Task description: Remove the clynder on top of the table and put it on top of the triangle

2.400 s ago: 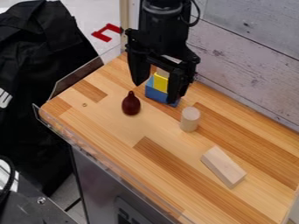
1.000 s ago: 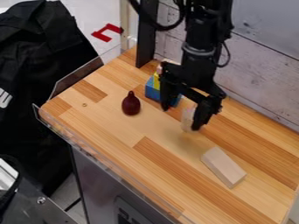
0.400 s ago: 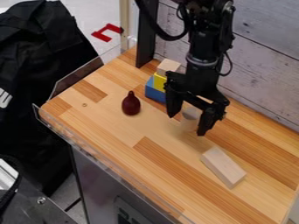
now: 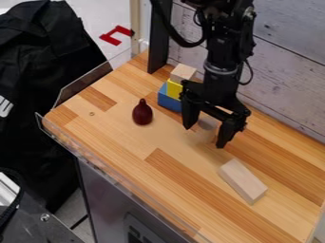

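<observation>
Wood-plank table (image 4: pixel 127 147), pale board wall (image 4: pixel 289 71) behind | gripper (image 4: pixel 204 136): jaws wide apart, astride the cylinder (image 4: pixel 206 127); contact unclear | cylinder: upright on table | near it: blue block (image 4: pixel 167 101), yellow block (image 4: pixel 174 89), small wooden block (image 4: pixel 182 72), stacked; maroon pear-shaped object (image 4: pixel 143 114); long pale block (image 4: pixel 242 181)

Lab-like spot: robot arm (image 4: pixel 222 61) over a wooden tabletop (image 4: pixel 120 137).
</observation>
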Controlling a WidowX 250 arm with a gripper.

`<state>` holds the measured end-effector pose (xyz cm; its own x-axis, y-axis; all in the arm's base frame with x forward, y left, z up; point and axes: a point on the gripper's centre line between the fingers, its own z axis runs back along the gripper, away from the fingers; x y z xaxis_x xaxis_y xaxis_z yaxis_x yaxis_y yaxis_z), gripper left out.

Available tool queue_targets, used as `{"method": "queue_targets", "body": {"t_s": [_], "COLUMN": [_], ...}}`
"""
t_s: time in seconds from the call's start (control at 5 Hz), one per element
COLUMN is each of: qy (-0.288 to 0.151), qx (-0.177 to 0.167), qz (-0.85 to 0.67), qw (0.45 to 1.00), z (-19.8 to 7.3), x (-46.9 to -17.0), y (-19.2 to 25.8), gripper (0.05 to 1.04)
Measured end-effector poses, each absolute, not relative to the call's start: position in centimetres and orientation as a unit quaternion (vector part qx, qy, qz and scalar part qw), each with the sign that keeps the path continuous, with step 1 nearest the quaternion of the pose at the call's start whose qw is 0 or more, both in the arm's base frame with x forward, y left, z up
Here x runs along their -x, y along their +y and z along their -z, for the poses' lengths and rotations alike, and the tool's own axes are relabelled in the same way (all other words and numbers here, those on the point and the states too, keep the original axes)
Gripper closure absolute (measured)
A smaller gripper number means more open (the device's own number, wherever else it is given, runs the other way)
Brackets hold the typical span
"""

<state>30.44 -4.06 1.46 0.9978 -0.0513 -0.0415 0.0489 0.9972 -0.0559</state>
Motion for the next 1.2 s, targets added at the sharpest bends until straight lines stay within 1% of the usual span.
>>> {"method": "queue_targets", "body": {"t_s": [0.4,0.6,0.8,1.0,1.2], "qy": [0.019,0.023,0.012,0.003,0.005], "qx": [0.029,0.034,0.037,0.04,0.044], "qz": [0.003,-0.014,-0.028,-0.04,-0.049], "qw": [0.999,0.999,0.999,0.998,0.998], "z": [-0.9,0.0,0.3,0.5,0.6], "x": [-31.1,-31.3,-31.7,-32.1,-31.8], "y": [-3.8,-3.7,-3.7,-3.7,-3.7], "gripper": [0.084,0.122,0.395,0.558,0.558]}}
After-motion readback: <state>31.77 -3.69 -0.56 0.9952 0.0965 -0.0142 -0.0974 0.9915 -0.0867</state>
